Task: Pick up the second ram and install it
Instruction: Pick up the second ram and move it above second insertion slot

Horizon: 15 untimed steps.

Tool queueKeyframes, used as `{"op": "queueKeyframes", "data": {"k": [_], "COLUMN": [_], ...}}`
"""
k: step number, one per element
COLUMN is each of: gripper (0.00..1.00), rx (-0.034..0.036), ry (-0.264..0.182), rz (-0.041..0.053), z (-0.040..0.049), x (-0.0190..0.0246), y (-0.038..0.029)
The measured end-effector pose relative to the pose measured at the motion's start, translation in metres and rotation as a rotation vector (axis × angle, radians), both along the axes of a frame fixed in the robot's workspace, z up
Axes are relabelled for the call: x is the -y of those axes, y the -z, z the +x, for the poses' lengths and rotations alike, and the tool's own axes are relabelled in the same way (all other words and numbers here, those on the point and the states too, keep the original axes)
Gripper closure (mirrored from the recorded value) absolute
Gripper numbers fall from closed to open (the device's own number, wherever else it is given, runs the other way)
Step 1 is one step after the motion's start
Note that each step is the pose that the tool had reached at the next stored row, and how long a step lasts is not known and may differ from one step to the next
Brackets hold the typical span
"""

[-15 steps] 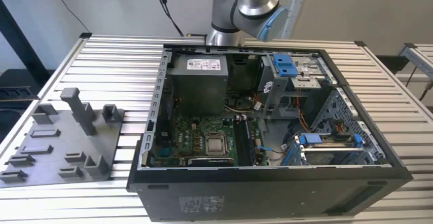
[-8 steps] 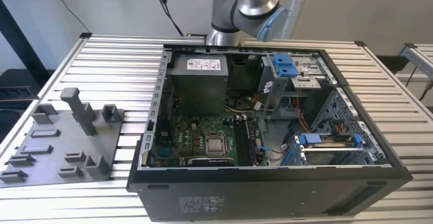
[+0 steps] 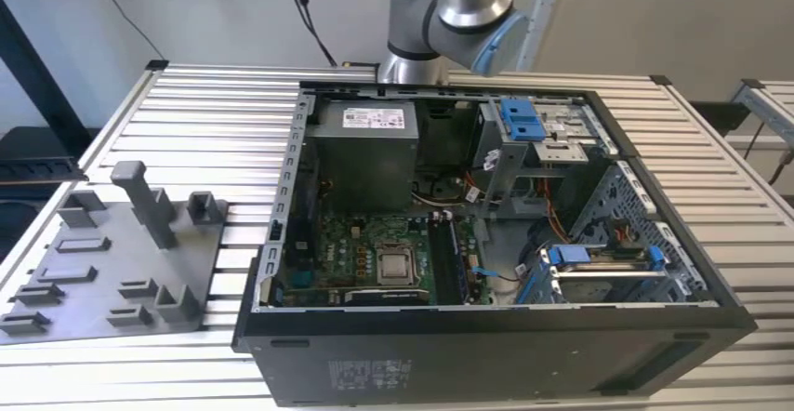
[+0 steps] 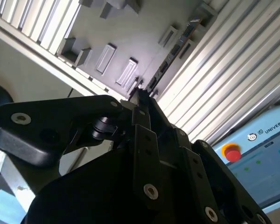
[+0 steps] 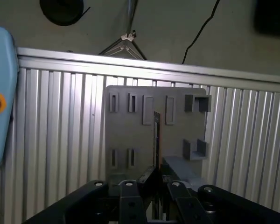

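First wrist view: gripper (image 5: 156,176) clenched on second ram (image 5: 157,140) (edge-on) over grey fixture tray (image 5: 130,135).

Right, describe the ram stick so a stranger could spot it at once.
In the first wrist view, find the grey fixture tray on the slatted table. In front of it, the pincer grips the ram stick, seen edge-on. It is a thin dark blade, unlike the tray's grey blocks and slots.
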<state>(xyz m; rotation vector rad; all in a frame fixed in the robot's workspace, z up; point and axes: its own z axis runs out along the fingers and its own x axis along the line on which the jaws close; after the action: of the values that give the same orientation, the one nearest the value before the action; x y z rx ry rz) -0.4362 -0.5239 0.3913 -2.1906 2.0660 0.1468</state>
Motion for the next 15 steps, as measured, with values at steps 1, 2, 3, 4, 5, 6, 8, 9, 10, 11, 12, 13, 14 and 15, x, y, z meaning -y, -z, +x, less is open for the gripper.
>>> {"op": "queueKeyframes", "data": {"k": [1,2,3,4,5,6,8,9,10,11,12,13,14,15], "gripper": [0.83,0.83,0.83,0.83,0.83,0.83,0.83,0.83,0.83,0.83,0.83,0.83,0.83,0.83], "rx": [0.0000,0.0001,0.0000,0.0001,0.0000,0.0000,0.0001,0.0000,0.0000,0.0001,0.0000,0.0000,0.0001,0.0001], "ry": [0.002,0.004,0.006,0.008,0.009,0.011,0.014,0.015,0.016,0.017,0.019,0.020,0.021,0.022], "rz": [0.0000,-0.0002,-0.0004,-0.0005,-0.0006,-0.0007,-0.0008,-0.0010,-0.0010,-0.0011,-0.0013,-0.0013,-0.0014,-0.0016], "z": [0.0025,0.0048,0.0072,0.0098,0.0122,0.0148,0.0203,0.0230,0.0257,0.0285,0.0314,0.0342,0.0369,0.0394], "x": [-0.0006,-0.0013,-0.0020,-0.0027,-0.0033,-0.0040,-0.0054,-0.0061,-0.0068,-0.0075,-0.0082,-0.0089,-0.0096,-0.0102], "y": [0.0000,0.0001,0.0000,0.0001,0.0000,0.0000,0.0001,0.0001,0.0001,0.0001,0.0000,0.0000,0.0001,0.0000]}}
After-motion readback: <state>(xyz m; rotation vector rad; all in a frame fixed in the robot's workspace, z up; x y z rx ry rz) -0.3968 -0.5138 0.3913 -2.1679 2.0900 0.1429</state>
